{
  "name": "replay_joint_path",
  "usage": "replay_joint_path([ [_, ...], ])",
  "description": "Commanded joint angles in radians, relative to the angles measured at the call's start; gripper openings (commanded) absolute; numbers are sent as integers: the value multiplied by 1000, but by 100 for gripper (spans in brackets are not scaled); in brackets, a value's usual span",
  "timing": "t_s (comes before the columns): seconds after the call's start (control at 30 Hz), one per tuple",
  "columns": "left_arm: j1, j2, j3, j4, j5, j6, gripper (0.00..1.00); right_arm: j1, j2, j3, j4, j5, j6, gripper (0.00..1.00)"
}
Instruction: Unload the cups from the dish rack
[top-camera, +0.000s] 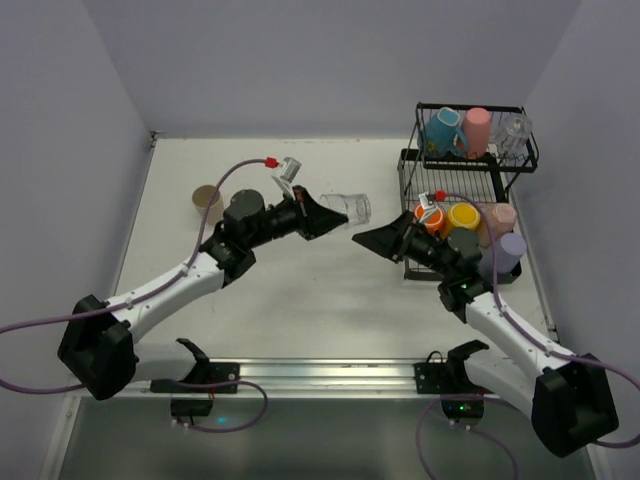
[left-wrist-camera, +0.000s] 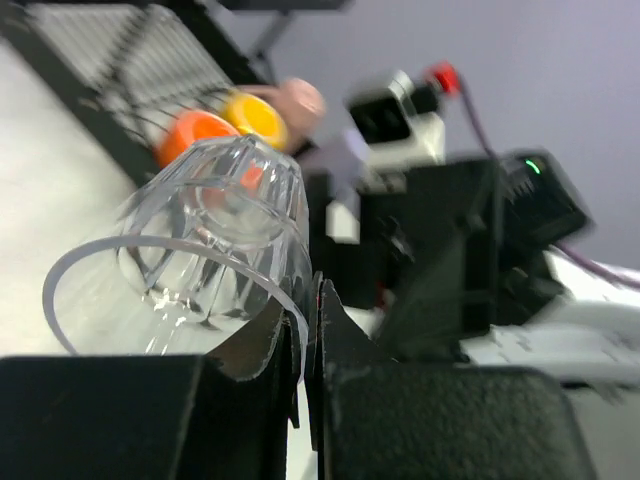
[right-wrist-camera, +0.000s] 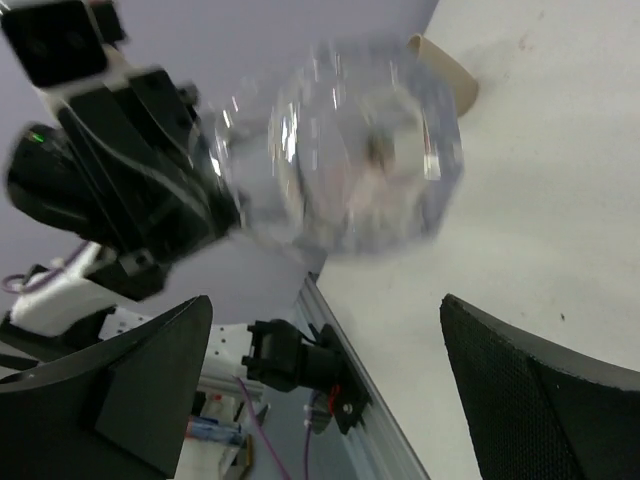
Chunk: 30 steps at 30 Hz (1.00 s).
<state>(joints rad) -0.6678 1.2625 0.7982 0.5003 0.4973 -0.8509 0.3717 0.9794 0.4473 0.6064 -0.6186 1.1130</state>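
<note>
Clear cup rim pinched by left gripper, shown by left wrist view, visible in top view; right gripper spread wide, at cup's 6 o'clock.

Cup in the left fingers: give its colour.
Clear cup, colourless; best in left wrist view.

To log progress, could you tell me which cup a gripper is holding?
The clear cup between the arms, rim pinched by the left gripper; no other is held.
</note>
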Motion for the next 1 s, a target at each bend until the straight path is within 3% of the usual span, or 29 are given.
replay_joint_path([
  [0.0, 10, 27, 247, -481, -349, 349, 0, 9, -62, 28, -228, 68, -148, 99],
  [0.03, 10, 52, 366, -685, -423, 436, 0, 7, -82, 30, -276, 133, -181, 99],
  [0.1, 16, 133, 465, -826, -596, 509, 0, 9, -131, 36, -405, 187, -264, 99],
  [0.23, 108, 274, 625, -1058, -660, 621, 0, 7, -176, 30, -513, 255, -349, 99],
  [0.37, 243, 422, 709, -1151, -603, 670, 0, 9, -211, 16, -545, 280, -389, 99],
  [0.57, 301, 647, 815, -1240, -617, 714, 0, 9, -245, 24, -603, 319, -456, 99],
  [0.77, 346, 764, 897, -1286, -591, 728, 0, 7, -255, 13, -602, 319, -467, 99],
  [0.87, 347, 785, 921, -1295, -644, 730, 0, 7, -249, 10, -600, 318, -470, 99],
  [0.97, 347, 802, 941, -1303, -651, 731, 7, 7, -245, 10, -596, 313, -464, 99],
])
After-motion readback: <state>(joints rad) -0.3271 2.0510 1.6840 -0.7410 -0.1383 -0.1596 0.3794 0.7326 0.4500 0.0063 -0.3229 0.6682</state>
